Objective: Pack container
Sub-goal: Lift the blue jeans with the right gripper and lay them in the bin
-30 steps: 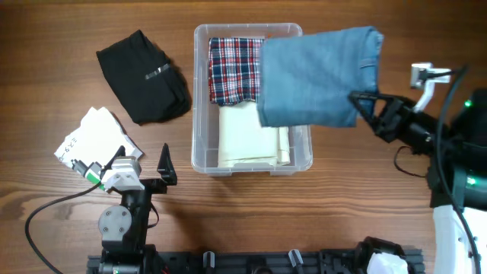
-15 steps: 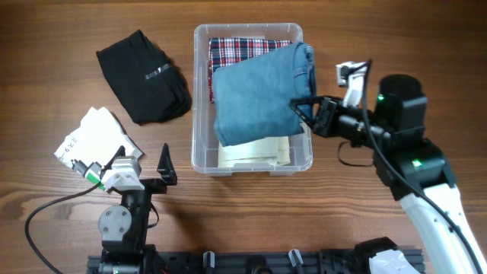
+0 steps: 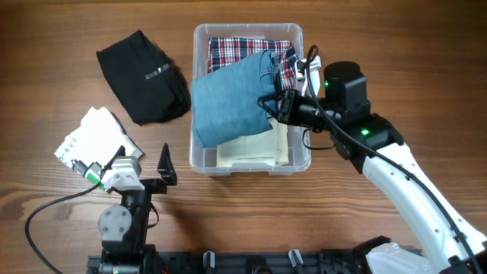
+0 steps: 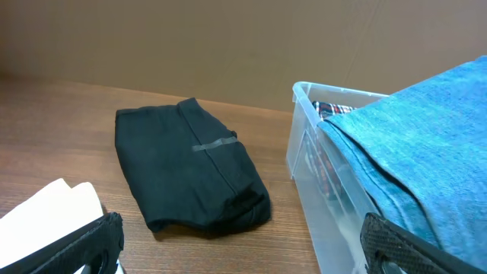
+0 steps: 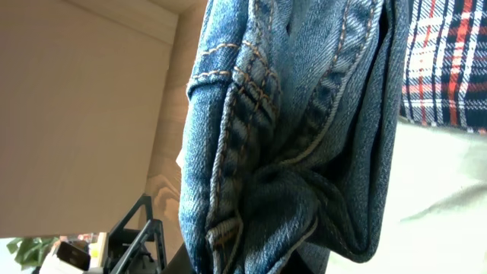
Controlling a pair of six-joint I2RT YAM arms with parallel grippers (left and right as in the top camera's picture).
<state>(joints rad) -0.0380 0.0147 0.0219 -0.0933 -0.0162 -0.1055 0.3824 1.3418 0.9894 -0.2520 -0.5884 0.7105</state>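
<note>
Jeans (image 3: pixel 228 99) have swung in from the right. A second ago they were off the bin's right side, now they're over the bin (image 3: pixel 251 170), left edge draped past its left wall, so not seated yet. Right gripper (image 3: pixel 275 103) is clamped on the waistband end. Long axis runs left-right, waistband pointing right. Left gripper (image 3: pixel 163 164) sits near-left, wide open and empty.
</note>
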